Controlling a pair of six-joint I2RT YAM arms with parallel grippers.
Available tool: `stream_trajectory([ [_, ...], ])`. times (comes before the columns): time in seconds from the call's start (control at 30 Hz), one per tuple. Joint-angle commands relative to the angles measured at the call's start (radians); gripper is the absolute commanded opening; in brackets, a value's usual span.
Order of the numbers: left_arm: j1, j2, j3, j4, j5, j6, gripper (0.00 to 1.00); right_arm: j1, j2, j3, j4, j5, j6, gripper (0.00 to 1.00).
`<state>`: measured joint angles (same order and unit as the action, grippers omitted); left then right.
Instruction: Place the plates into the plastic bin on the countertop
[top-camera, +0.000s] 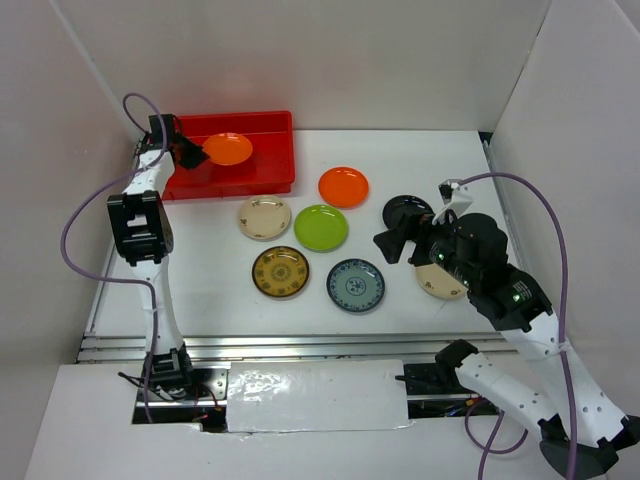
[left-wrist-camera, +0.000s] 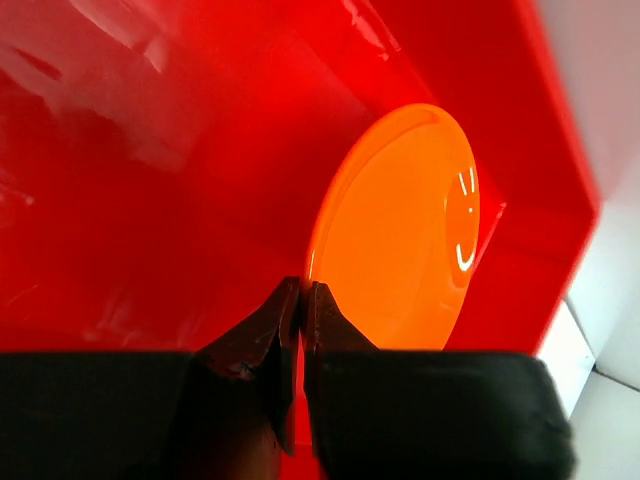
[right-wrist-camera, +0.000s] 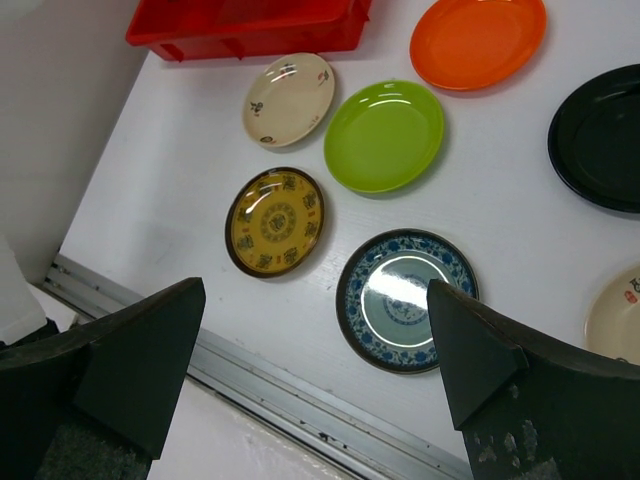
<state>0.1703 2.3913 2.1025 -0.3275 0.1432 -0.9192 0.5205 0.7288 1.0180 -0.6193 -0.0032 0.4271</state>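
A white countertop (top-camera: 400, 150) with white walls (top-camera: 300, 60) around it is filling the overhead view, with a metal rail (top-camera: 300, 347) running along its near edge. A red plastic bin (top-camera: 270, 178) is sitting at the far left of the surface. The left gripper (top-camera: 190, 152) is reaching over the bin's left end and is pinching the rim of an orange plate (top-camera: 228, 149) between nearly closed fingers. In the left wrist view the plate is standing tilted on edge inside the bin, its face turned towards the bin's right wall. It may be hanging just above the bin floor, though the view is too close to be sure. Seven more plates are lying flat on the countertop in front of the bin and to its right. A second orange plate (top-camera: 343, 186) is lying farthest back, with a cream plate (top-camera: 265, 218) and a lime green plate (top-camera: 321, 227) side by side nearer. A gold-patterned plate (top-camera: 280, 272) and a blue patterned plate (top-camera: 356, 285) are lying nearest the rail. The right gripper (top-camera: 395, 243) is hovering at the right with its jaws spread wide and holding nothing. A black plate (top-camera: 405, 210) is showing just beyond it, and a second cream plate (top-camera: 440, 283) is lying partly hidden under the right arm.
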Motion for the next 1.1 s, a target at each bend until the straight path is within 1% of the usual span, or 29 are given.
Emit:
stream_trajectory([
  [0.0,0.009,0.031,0.067,0.105,0.064,-0.006,0.00,-0.004,0.014,0.008,0.061,-0.024,-0.005,1.00],
  [0.1,0.020,0.062,0.070,0.104,0.070,-0.012,0.00,0.004,0.020,0.013,0.059,-0.023,-0.005,1.00],
  [0.13,0.021,0.060,0.051,0.119,0.075,-0.013,0.02,0.006,0.021,0.011,0.062,-0.020,-0.004,1.00],
  [0.17,0.021,0.059,0.047,0.117,0.069,-0.013,0.11,0.007,0.023,0.011,0.069,-0.018,-0.001,1.00],
  [0.2,0.021,0.058,0.044,0.113,0.059,-0.010,0.38,0.009,0.024,0.010,0.072,-0.018,0.001,1.00],
  [0.23,0.021,0.051,0.039,0.102,0.038,-0.009,0.48,0.010,0.027,0.010,0.073,-0.021,0.001,1.00],
  [0.27,0.023,0.049,0.037,0.102,0.033,0.000,0.73,0.015,0.030,0.010,0.073,-0.024,0.005,1.00],
  [0.37,0.026,0.019,0.036,0.099,0.016,0.019,0.83,0.027,0.034,0.011,0.076,-0.027,0.010,1.00],
  [0.43,0.025,-0.059,0.010,0.108,0.003,0.036,0.88,0.038,0.031,0.013,0.076,-0.015,0.010,1.00],
  [0.47,0.021,-0.096,-0.007,0.126,-0.022,0.057,0.95,0.041,0.031,0.013,0.079,-0.012,0.013,1.00],
  [0.5,0.006,-0.185,-0.062,0.140,-0.037,0.072,0.99,0.041,0.027,0.014,0.081,-0.009,0.013,1.00],
  [0.57,-0.015,-0.291,-0.128,0.159,-0.109,0.132,0.99,0.044,0.032,0.010,0.096,-0.009,0.016,1.00],
  [0.6,-0.041,-0.395,-0.197,0.150,-0.135,0.150,0.99,0.044,0.032,0.010,0.101,-0.008,0.019,1.00],
  [0.67,-0.070,-0.484,-0.255,0.098,-0.192,0.181,0.99,0.049,0.041,-0.002,0.125,-0.012,0.027,1.00],
  [0.7,-0.099,-0.567,-0.318,0.040,-0.239,0.192,0.99,0.049,0.046,-0.004,0.130,-0.017,0.029,1.00],
  [0.73,-0.120,-0.604,-0.353,0.010,-0.267,0.200,0.99,0.052,0.056,-0.006,0.135,-0.023,0.033,1.00],
  [0.77,-0.158,-0.674,-0.396,-0.016,-0.301,0.218,0.99,0.053,0.063,-0.009,0.141,-0.024,0.035,1.00],
  [0.8,-0.160,-0.701,-0.491,-0.030,-0.316,0.226,0.99,0.053,0.069,-0.009,0.142,-0.024,0.038,1.00],
  [0.83,-0.201,-0.727,-0.539,-0.041,-0.329,0.221,0.99,0.055,0.069,-0.009,0.142,-0.027,0.039,1.00],
  [0.87,-0.221,-0.763,-0.643,-0.038,-0.308,0.224,0.99,0.056,0.072,-0.007,0.142,-0.029,0.038,1.00],
  [0.93,-0.244,-0.785,-0.734,-0.035,-0.295,0.211,0.99,0.056,0.066,-0.010,0.139,-0.021,0.038,1.00],
  [0.97,-0.252,-0.803,-0.836,-0.015,-0.280,0.207,0.99,0.058,0.060,-0.013,0.142,-0.024,0.038,1.00],
  [1.03,-0.267,-0.822,-0.944,0.106,-0.228,0.217,0.99,0.055,0.047,-0.024,0.150,-0.032,0.038,1.00],
  [1.07,-0.281,-0.834,-1.029,0.157,-0.203,0.224,0.99,0.053,0.044,-0.030,0.154,-0.041,0.038,1.00],
])
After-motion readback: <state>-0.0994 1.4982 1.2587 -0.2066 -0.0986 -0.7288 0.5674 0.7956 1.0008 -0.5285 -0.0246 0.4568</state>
